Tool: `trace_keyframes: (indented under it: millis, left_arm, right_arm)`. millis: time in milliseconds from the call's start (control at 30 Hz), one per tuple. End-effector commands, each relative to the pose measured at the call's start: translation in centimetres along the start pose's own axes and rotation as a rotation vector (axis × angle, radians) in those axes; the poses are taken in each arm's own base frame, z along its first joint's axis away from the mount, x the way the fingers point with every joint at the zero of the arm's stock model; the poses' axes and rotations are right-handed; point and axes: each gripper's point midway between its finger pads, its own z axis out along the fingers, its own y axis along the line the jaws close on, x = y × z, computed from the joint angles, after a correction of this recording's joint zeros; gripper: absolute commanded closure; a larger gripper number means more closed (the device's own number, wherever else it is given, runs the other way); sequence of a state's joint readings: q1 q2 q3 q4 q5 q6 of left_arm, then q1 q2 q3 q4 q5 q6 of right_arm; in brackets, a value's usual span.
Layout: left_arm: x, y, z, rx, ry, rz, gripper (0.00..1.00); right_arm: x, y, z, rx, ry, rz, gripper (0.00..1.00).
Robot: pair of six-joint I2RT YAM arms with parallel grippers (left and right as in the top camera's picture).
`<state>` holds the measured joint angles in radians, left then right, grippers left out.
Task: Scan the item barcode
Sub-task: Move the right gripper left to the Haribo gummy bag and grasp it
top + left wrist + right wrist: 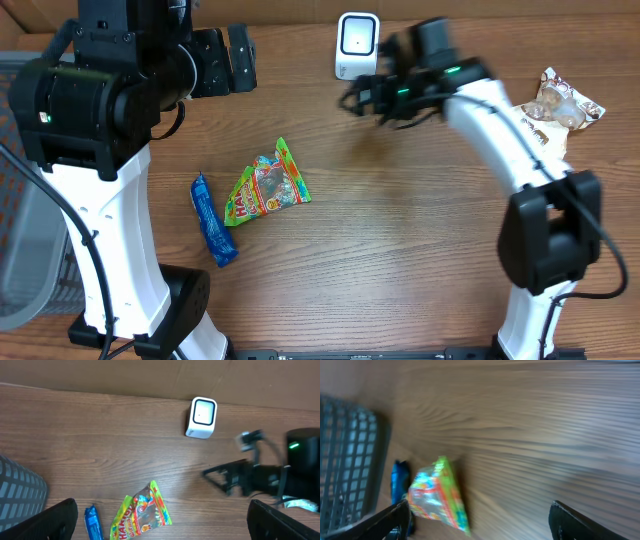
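A white barcode scanner (357,45) (202,417) stands at the back of the wooden table. A green Haribo bag (268,185) (142,517) (440,497) lies flat left of centre. A blue wrapped bar (213,220) (92,522) (399,482) lies beside it on the left. My right gripper (365,95) (487,520) hovers just in front of the scanner, open, with nothing between its fingers; its view is blurred. My left gripper (232,60) (165,522) is raised at the back left, wide open and empty.
A grey mesh basket (30,260) (20,490) (345,450) sits on the table's left side. A brown-and-white snack bag (560,105) lies at the back right, beside the right arm. Both arm bases stand along the table's near edge.
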<state>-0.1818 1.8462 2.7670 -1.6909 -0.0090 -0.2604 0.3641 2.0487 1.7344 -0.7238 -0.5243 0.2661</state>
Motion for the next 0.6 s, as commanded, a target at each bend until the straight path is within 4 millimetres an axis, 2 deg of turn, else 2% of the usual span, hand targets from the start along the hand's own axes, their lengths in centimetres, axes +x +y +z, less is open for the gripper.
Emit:
trace_keyframes:
  millis: [0, 133, 267, 400, 567]
  left_arm:
    - [-0.1, 0.0, -0.1, -0.003, -0.006, -0.001, 0.00]
    - [-0.1, 0.0, -0.1, -0.003, -0.006, -0.001, 0.00]
    - [-0.1, 0.0, -0.1, -0.003, -0.006, -0.001, 0.00]
    - [-0.1, 0.0, -0.1, -0.003, -0.006, -0.001, 0.00]
    - [-0.1, 0.0, -0.1, -0.003, -0.006, -0.001, 0.00]
  right_arm:
    - [1.3, 0.6, 4.1, 0.044, 0.022, 0.079, 0.11]
    - [4.8, 2.2, 8.5, 0.016, 0.125, 0.049, 0.11]
    - [8.5, 3.0, 12.0, 0.003, 0.229, 0.038, 0.08]
    - [10.8, 4.9, 13.3, -0.088, 0.307, 0.034, 0.07]
    - [11.9, 6.0, 13.7, -0.103, 0.334, 0.020, 0.08]
